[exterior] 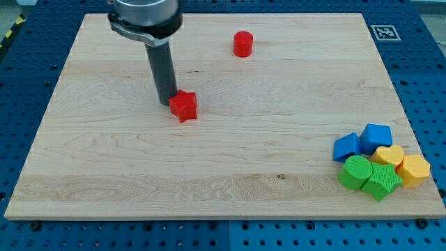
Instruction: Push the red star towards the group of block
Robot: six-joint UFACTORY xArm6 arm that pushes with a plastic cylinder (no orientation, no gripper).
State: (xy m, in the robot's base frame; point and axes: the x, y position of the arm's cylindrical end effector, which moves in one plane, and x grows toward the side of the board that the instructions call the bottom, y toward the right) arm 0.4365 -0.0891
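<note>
The red star (pixel 184 107) lies on the wooden board (pixel 209 160), left of the middle. My tip (pixel 167 102) touches the star's upper left side. The rod rises from there toward the view's top. The group of blocks sits at the board's lower right: two blue blocks (pixel 347 147) (pixel 377 135), a yellow block (pixel 388 155), an orange block (pixel 414 170), a green round block (pixel 356 171) and a green star (pixel 380 181), all packed close together. The red star is far to the left of and above that group.
A red cylinder (pixel 242 44) stands near the board's top edge, right of the rod. A black and white marker tag (pixel 383 32) is at the top right corner. Blue pegboard surrounds the board.
</note>
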